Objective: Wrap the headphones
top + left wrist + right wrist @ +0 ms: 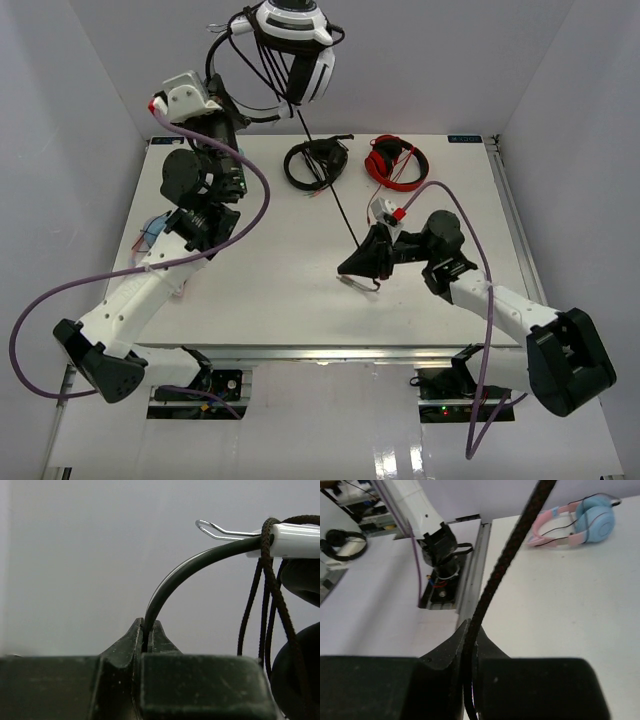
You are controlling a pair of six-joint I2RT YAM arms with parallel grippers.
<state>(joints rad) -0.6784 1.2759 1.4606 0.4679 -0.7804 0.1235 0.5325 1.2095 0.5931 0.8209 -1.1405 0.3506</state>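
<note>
The white headphones with black cushions hang high above the table's far edge. My left gripper is shut on their thin dark headband, which curves up out of the jaws to a white part. Loops of the black cable lie over that white part. From the headphones the cable runs taut down to my right gripper, low over the table's middle. In the right wrist view the gripper is shut on the braided cable, which passes straight between the jaws.
All-black headphones and red-and-black headphones lie at the back of the table. The cable's end hangs just below the right gripper. Pink-and-blue headphones lie at the table's left side. The left arm's base shows beyond the table edge.
</note>
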